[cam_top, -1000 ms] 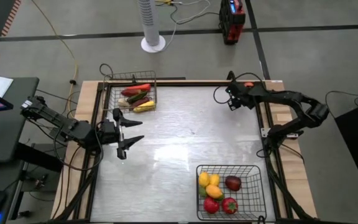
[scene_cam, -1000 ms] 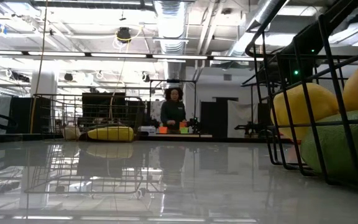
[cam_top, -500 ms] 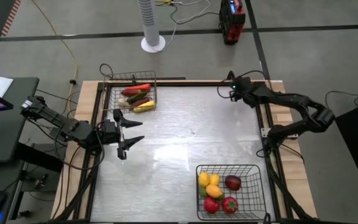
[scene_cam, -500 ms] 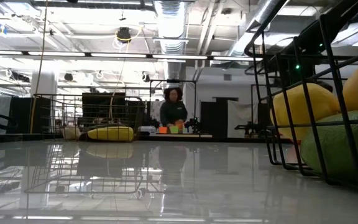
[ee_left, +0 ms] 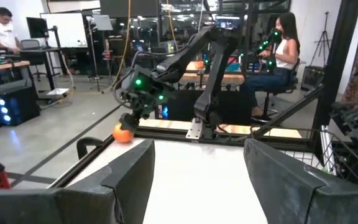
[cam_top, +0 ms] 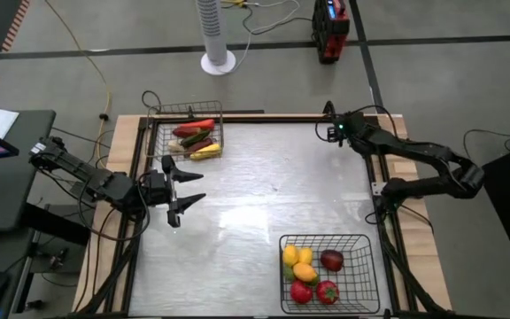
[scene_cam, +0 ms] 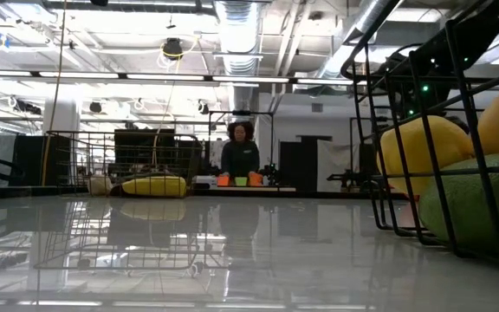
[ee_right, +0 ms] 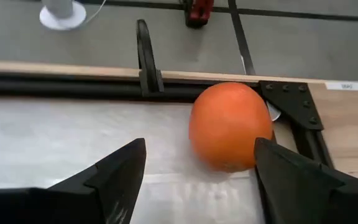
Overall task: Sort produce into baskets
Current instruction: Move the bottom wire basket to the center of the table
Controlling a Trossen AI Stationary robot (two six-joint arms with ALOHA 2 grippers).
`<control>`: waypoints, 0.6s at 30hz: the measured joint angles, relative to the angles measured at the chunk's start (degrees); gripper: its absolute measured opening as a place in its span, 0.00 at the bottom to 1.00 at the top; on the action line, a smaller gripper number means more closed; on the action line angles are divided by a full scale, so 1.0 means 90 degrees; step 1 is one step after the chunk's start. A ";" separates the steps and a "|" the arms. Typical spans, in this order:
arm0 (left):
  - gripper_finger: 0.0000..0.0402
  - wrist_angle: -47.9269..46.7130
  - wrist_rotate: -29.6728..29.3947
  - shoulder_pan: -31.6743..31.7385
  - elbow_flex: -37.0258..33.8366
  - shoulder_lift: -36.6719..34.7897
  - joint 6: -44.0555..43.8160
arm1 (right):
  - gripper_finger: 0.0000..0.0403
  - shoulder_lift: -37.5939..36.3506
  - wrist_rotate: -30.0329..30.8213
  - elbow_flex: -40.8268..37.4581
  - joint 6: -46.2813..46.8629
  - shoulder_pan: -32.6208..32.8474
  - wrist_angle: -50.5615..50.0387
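A round orange fruit (ee_right: 229,124) lies on the table in the far right corner, beside the black frame rail; it also shows in the left wrist view (ee_left: 123,134). My right gripper (ee_right: 194,165) is open just short of the fruit, one finger on either side of it, at the far right corner (cam_top: 335,131). My left gripper (cam_top: 184,190) is open and empty near the table's left edge. The grey wire basket (cam_top: 189,133) at the far left holds long pieces. The black wire basket (cam_top: 326,270) at the near right holds round pieces.
The black frame rail (ee_right: 73,84) runs along the far edge behind the fruit, with a bracket (ee_right: 291,99) in the corner. The middle of the table (cam_top: 273,186) is bare. People show in the room beyond the table (scene_cam: 241,156).
My right gripper has moved toward the table's far edge and the far right corner, to the orange fruit, and its arm has swung out toward the right edge.
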 joint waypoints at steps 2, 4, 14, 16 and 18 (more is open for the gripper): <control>0.59 0.0002 -0.0001 0.0000 0.0000 0.0000 0.0000 | 0.81 0.0085 0.0031 0.0000 0.0220 0.0000 0.0045; 0.59 0.0002 0.0002 -0.0002 0.0000 0.0000 0.0002 | 0.81 0.0185 0.0043 0.0000 0.0392 0.0000 0.0179; 0.59 0.0000 0.0001 -0.0001 0.0000 0.0000 0.0002 | 0.81 0.0485 -0.0053 0.0000 0.0505 0.0029 0.0689; 0.59 -0.0002 0.0002 -0.0003 0.0000 0.0000 0.0002 | 0.81 0.0479 -0.0211 0.0000 0.0112 0.0152 0.0607; 0.59 -0.0003 0.0002 -0.0003 0.0000 0.0000 0.0013 | 0.81 0.0476 -0.0293 0.0000 -0.0324 0.0371 0.0603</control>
